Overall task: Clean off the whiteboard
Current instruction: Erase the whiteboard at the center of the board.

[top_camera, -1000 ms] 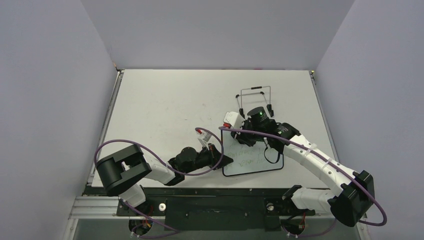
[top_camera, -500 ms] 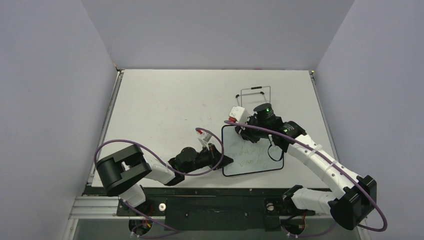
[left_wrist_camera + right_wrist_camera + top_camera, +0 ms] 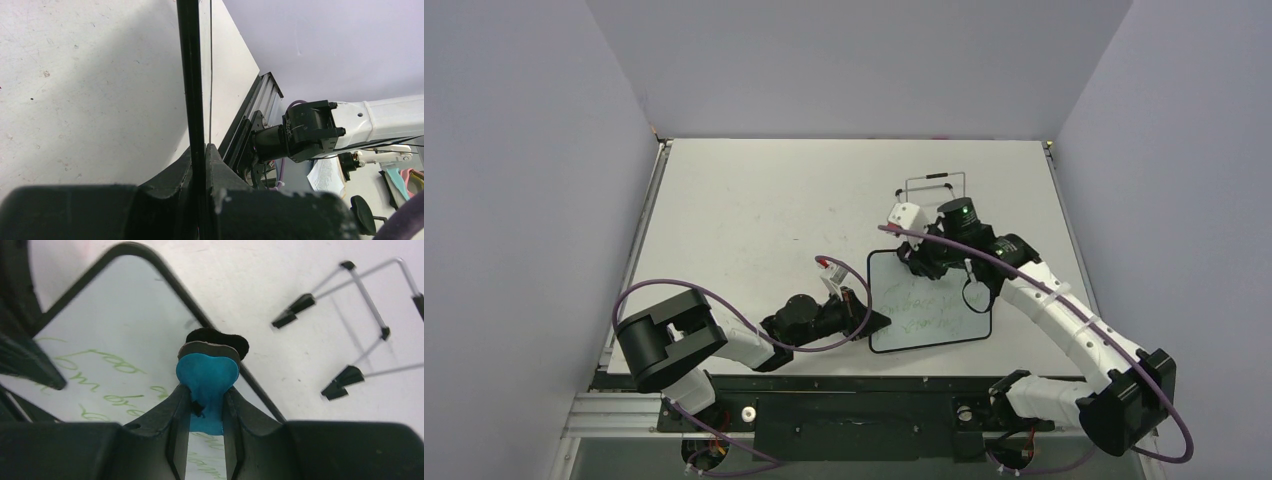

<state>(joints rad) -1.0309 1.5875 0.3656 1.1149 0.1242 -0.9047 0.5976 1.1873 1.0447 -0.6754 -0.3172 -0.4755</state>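
The whiteboard (image 3: 927,322) is held up off the table near the table's front, black-framed, with green handwriting across it. My left gripper (image 3: 876,322) is shut on its left edge; in the left wrist view the black frame (image 3: 192,75) runs straight between the fingers of that gripper (image 3: 205,156). My right gripper (image 3: 927,262) hovers over the board's far edge, shut on a blue eraser (image 3: 207,374) whose black felt pad points down at the frame's far rim. The handwriting (image 3: 107,365) shows in front of the eraser.
A wire stand (image 3: 935,187) with black feet lies on the table just beyond the board, also in the right wrist view as wire stand (image 3: 357,295). The dark tip of the left gripper (image 3: 27,360) sits at the board's left side. Grey walls enclose the table.
My right gripper with the eraser has moved only slightly, up and toward the board's far edge. The left gripper and board stayed still.
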